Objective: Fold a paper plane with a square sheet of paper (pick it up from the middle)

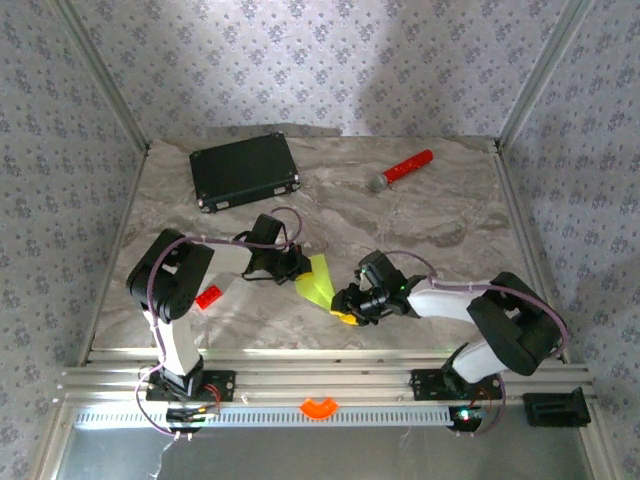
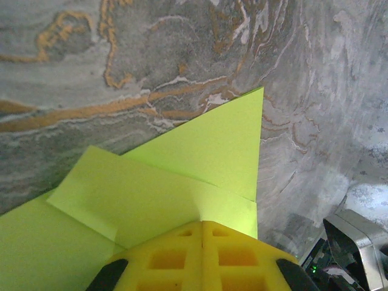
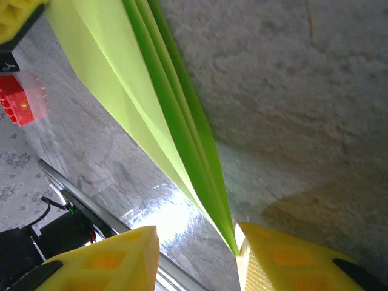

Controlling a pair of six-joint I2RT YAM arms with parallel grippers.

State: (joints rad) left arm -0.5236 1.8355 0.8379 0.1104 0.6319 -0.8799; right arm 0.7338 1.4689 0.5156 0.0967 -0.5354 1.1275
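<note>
You have one paper plane [image 1: 318, 282] mid-table, held up between two arms. The left gripper [image 2: 202, 229] is clamped on one end; the right gripper [image 3: 195, 235] stands apart around the narrow end. Also on the table: one black case [image 1: 245, 171], one microphone [image 1: 402, 170], one red block [image 1: 208, 296].

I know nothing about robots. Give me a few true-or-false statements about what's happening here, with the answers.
1. The left gripper is shut on the lime-green paper. True.
2. The right gripper is squeezed fully closed. False: its fingers stand apart, the paper's tip beside one of them.
3. The microphone lies inside the black case. False: it lies on the table, to the right of the closed case.
4. A small red block lies on the table. True.
</note>
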